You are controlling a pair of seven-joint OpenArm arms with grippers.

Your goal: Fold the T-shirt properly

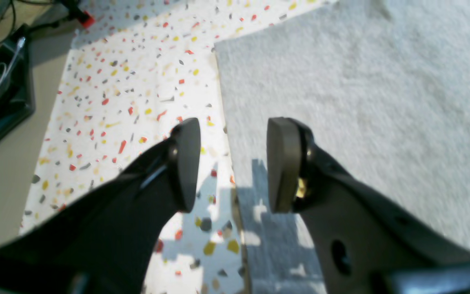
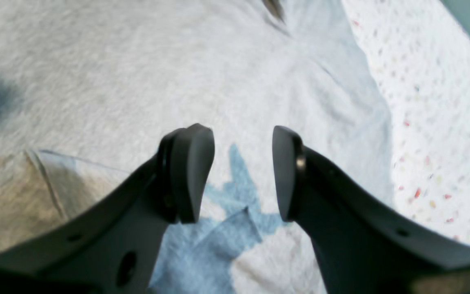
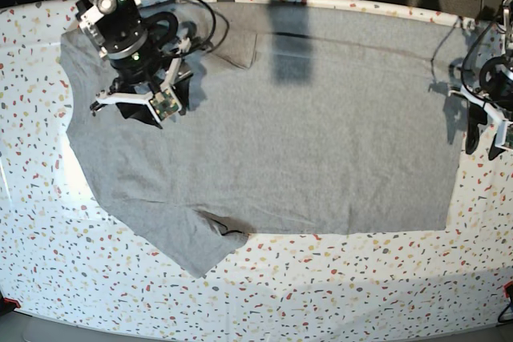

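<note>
Lying spread flat on the speckled counter (image 3: pixel 337 286): T-shirt (image 3: pixel 304 150) | right gripper (image 2: pixel 243 173) jaws open, empty, over the left shoulder area | left gripper (image 1: pixel 233 165) jaws open, empty, above the right hem edge | advice: pinch both layers squarely, lift evenly.

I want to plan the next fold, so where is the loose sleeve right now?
In the base view the sleeve lies flat at the lower left of the T-shirt, spread on the speckled table, away from both grippers.
</note>
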